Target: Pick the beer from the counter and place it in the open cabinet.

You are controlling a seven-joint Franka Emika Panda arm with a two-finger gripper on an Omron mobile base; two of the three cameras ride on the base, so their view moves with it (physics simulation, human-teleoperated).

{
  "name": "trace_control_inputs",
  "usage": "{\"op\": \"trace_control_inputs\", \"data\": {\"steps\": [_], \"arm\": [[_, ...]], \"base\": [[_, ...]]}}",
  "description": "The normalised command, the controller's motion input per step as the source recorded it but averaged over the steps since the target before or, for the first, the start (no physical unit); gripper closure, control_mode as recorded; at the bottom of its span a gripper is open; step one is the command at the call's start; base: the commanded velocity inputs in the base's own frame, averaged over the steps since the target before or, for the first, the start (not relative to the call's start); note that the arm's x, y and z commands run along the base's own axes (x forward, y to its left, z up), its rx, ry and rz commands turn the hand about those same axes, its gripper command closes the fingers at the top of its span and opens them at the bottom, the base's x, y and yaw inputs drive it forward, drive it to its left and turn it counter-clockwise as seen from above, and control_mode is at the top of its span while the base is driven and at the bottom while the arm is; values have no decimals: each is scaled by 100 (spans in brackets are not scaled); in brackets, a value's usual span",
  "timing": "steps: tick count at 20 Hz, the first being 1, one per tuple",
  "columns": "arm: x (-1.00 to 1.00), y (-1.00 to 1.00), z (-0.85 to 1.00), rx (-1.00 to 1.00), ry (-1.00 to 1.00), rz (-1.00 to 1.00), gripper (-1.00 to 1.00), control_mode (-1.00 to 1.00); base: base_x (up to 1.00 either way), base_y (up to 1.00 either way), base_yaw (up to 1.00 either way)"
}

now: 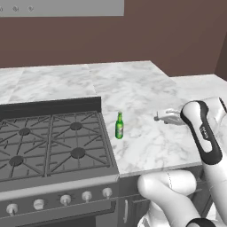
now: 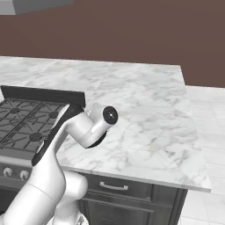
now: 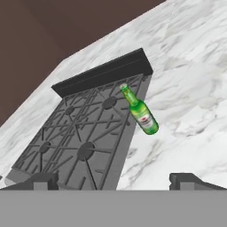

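The beer [image 1: 119, 126] is a small green bottle with a gold cap, standing upright on the white marble counter [image 1: 146, 88] just right of the stove. In the hand view the beer [image 3: 141, 111] appears slanted, some way ahead of my gripper [image 3: 116, 181], whose two fingertips [image 3: 42, 181] stand far apart with nothing between them. In the left base view the gripper [image 1: 160, 118] hovers over the counter to the right of the bottle, at about its height, partly hidden by my own arm. The cabinet is below the counter.
A black gas stove [image 1: 53, 146] with grates and a raised back panel sits left of the bottle, its knobs along the front. A brown wall runs behind the counter [image 2: 145, 110]. A grey panel [image 1: 62, 7] hangs above the stove. Bare marble spreads to the right.
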Motion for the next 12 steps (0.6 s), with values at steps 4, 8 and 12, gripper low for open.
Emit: {"op": "trace_control_inputs", "data": {"steps": [4,8,12], "arm": [[0,-8,-9,0,-2,0,-100,-100],[0,-1,-19,0,-6,4,-100,-100],[0,0,-15,-3,-10,10,-100,-100]], "base": [[0,0,0],[0,0,0],[0,0,0]]}}
